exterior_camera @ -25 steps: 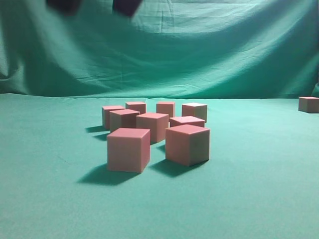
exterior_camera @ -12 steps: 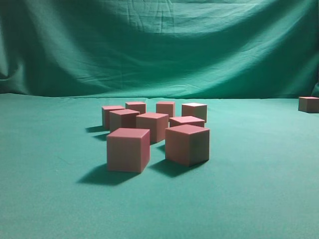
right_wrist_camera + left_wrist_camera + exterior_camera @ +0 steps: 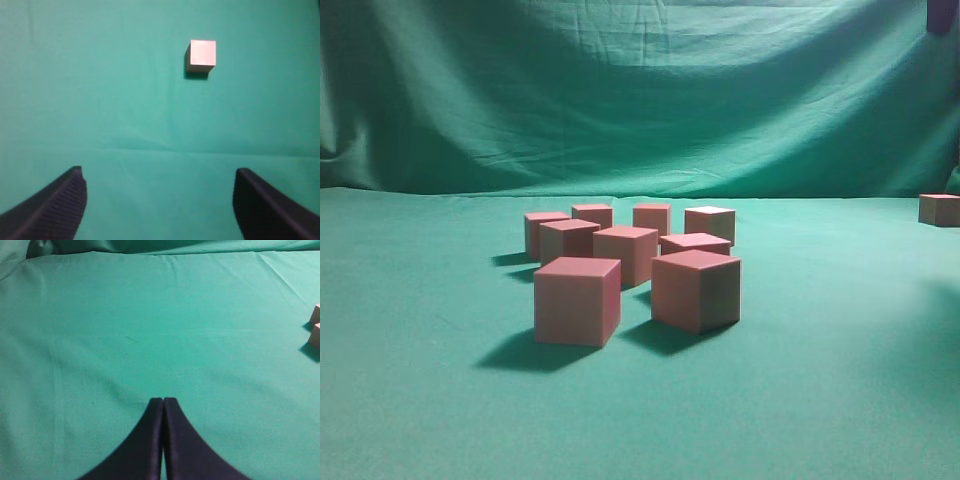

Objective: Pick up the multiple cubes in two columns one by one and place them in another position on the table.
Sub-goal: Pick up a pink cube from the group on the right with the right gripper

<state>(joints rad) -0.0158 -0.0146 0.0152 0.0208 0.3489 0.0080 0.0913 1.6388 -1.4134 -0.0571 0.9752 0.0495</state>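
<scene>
One cube (image 3: pixel 939 209) stands alone far to the right on the table (image 3: pixel 420 400), so I judge it already placed; nine cubes (image 3: pixel 620 255) wait in two columns; the right gripper (image 3: pixel 159 200) hangs wide apart and empty; the left gripper (image 3: pixel 163 410) is closed on nothing.

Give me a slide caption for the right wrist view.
Open right hand hovering above the green tablecloth, with a single pink cube lying ahead, untouched.

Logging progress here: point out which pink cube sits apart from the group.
The lone cube at the far right edge of the table, apart from the clustered cubes. The open right gripper hangs above it.
</scene>
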